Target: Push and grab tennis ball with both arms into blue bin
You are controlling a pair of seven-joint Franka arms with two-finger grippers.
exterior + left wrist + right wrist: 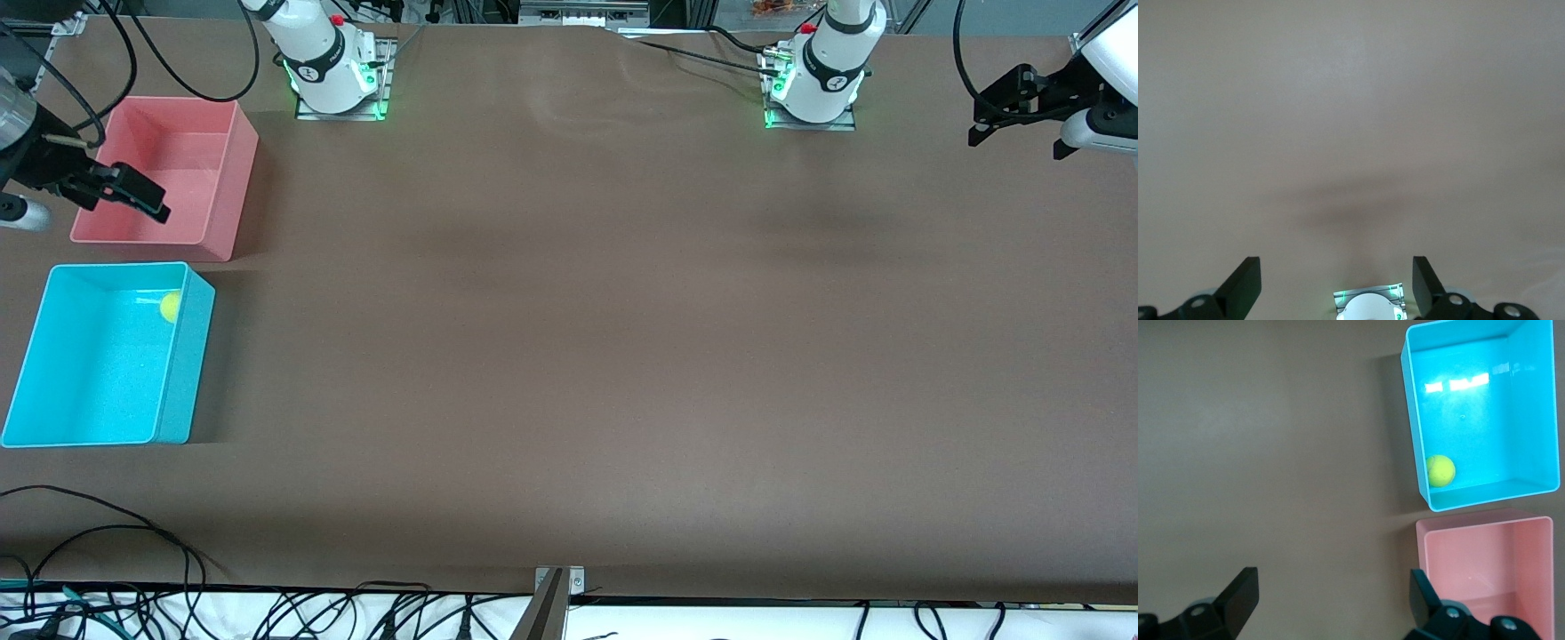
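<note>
The tennis ball (169,307) lies inside the blue bin (53,356), on its floor in the corner nearest the pink bin (227,191) and on the side toward the middle of the bench (622,356); the right wrist view shows it (1440,471) resting against the walls of that corner. The blue bin stands at the right arm's end of the bench, nearer the front camera than the pink bin, the two just beside each other but apart. The right gripper (133,191) hangs over the pink bin with its fingers spread wide, holding nothing. The left gripper (1013,111) waits over the left arm's end of the bench, its fingers wide apart and empty as well.
</note>
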